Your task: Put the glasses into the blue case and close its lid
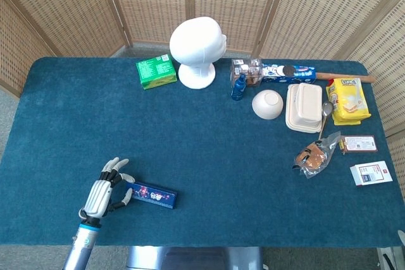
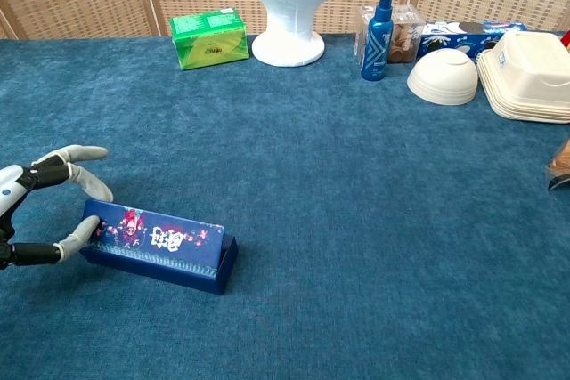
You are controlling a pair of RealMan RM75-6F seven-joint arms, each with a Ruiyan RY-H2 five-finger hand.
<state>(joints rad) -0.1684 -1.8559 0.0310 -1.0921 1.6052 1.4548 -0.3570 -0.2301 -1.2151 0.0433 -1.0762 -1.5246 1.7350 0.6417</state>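
Backdrop: woven wicker folding screen (image 1: 221, 4) stood behind table.
Table: blue carpet-like cover (image 1: 209, 137).
Light: even, bright.

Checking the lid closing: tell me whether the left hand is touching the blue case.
Touching. The chest view shows fingertips of the left hand resting against the near-left end of the blue case.

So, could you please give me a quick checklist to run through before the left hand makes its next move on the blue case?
1. Glasses inside the blue case: cannot tell; the interior is hidden in both views.
2. Lid fully shut: not ok; in the chest view it stands tilted above the base.
3. Left hand at the case: ok; fingers touch its left end.
4. Case resting on the table: ok, away from the near edge.
5. Space around the case: ok; the green box and foam head sit far behind.
6. Right hand: cannot tell; only a fingertip is in view.
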